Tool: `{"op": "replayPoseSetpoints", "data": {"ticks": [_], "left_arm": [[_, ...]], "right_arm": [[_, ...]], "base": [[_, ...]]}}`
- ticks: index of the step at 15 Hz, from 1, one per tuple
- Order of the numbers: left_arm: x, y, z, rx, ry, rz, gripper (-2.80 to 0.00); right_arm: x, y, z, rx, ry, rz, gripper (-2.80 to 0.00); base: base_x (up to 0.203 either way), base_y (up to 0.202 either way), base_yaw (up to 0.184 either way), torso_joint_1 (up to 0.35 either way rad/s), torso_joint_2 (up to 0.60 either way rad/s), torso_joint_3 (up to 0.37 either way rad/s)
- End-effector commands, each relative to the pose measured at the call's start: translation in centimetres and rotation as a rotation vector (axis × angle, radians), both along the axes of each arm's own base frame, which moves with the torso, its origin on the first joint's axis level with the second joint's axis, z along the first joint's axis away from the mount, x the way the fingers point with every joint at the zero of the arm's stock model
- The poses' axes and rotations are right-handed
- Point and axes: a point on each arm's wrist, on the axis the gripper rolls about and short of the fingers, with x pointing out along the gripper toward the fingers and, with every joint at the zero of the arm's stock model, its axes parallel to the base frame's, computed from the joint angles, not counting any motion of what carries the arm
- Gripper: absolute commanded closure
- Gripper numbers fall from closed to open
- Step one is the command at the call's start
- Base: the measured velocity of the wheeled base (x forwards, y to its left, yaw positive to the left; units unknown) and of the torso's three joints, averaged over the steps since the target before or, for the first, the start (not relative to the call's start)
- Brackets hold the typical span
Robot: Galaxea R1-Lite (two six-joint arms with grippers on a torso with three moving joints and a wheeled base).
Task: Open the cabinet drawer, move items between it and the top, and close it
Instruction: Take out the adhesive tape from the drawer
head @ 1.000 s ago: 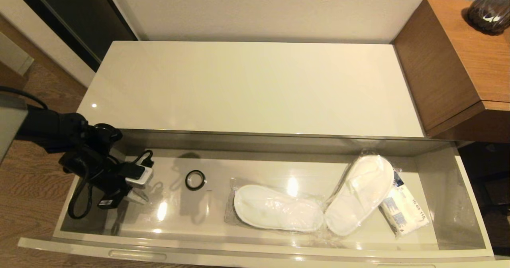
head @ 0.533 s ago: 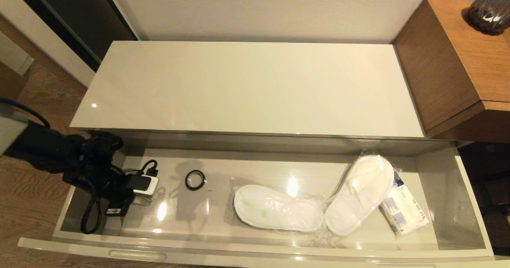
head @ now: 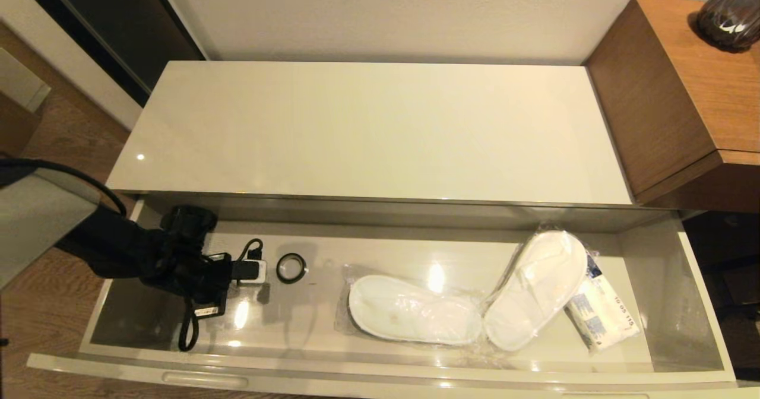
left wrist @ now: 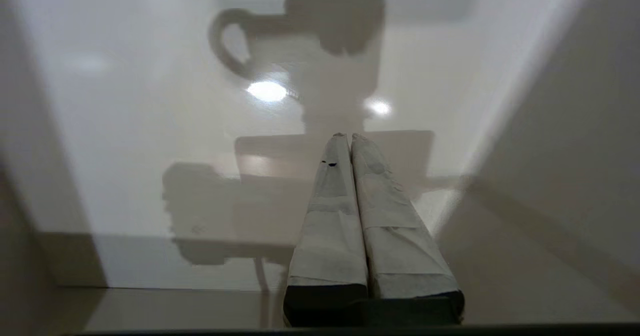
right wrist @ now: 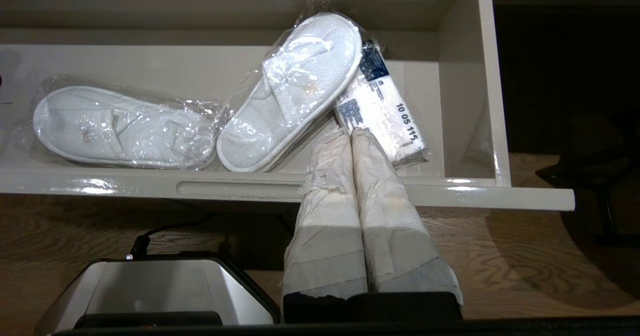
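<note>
Our left hand, fingers together, hovers just beside the tape roll — probably light and stiff; we'd pinch across its rim.

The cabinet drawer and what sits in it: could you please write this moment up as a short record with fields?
drawer: cabinet drawer pulled open
top: top with no task items on it
tape: tape roll flat on the drawer floor, left part
slippers: slippers in clear plastic, right of the roll
packet: white packet with blue print, partly under the right slipper
left gripper: left gripper shut, inside the drawer just left of the roll
right gripper: right gripper shut, in front of the drawer
</note>
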Motion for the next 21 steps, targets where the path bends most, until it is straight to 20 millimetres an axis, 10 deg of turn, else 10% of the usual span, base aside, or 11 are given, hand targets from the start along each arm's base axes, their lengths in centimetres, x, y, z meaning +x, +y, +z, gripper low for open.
{"op": "replayPoseSetpoints", "data": {"ticks": [1,21], "left_arm": [[0.7,-0.6,-1.1,-0.020,-0.005,0.013,0.00],[1.7,-3.7,-0.8,-0.147,-0.123,-0.001,0.00]], "right_arm": [[0.0,0.0,0.0,0.000,0.003,0.000,0.00],[0.0,0.0,0.0,0.000,0.002,0.000,0.00]], "base": [[0.000,0.000,0.000,0.000,0.00,0.000],[0.000,0.000,0.000,0.000,0.00,0.000]]}}
